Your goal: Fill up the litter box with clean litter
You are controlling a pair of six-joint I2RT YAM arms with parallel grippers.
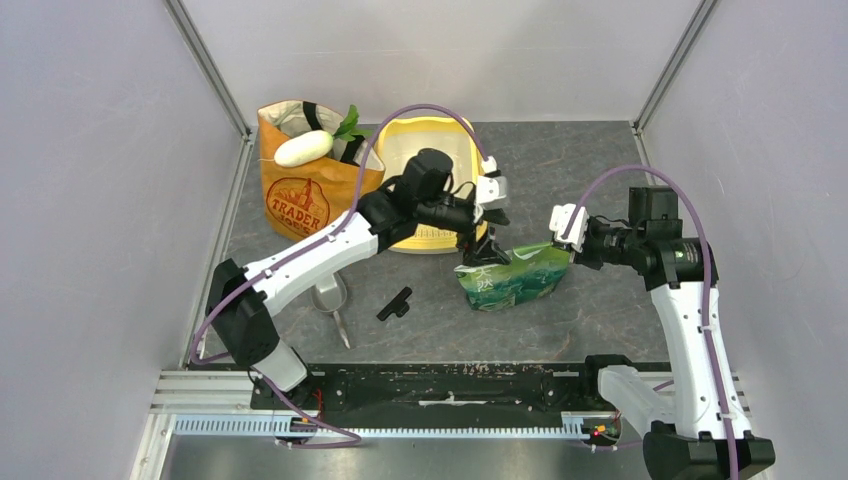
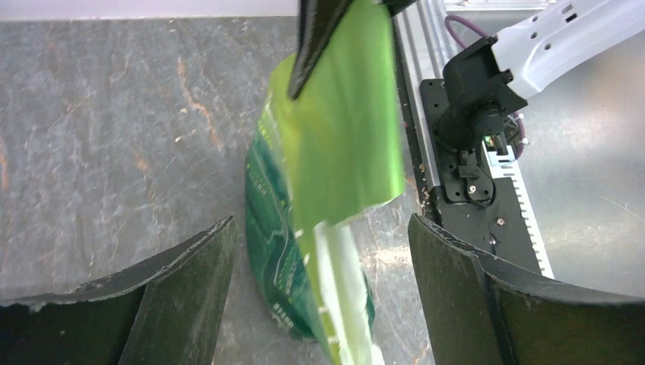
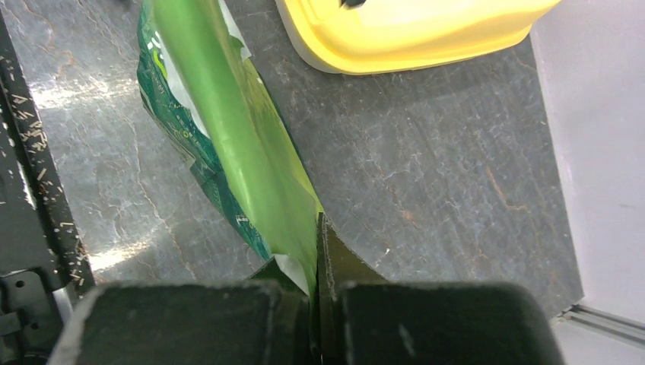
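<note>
Nearest the lens in the left wrist view, the left gripper (image 2: 319,228) is spread wide. It has one finger on either side of the green bag (image 2: 335,137) and touches neither face. The litter box is out of this view.

In the right wrist view, the right gripper (image 3: 316,304) is pressed together on the bag's edge. The bag's long axis runs straight away from it, and its far end lies just beside the litter box (image 3: 411,38).

From above, the left arm reaches across the litter box (image 1: 430,122). The bag stretches rightward from the box's near right corner. Only a few stray litter pellets show, along the table's black front edge; the rest is probably inside the bag. The pour likely depends on swinging the bag left and over the basin, and the left gripper is the nearer one.
</note>
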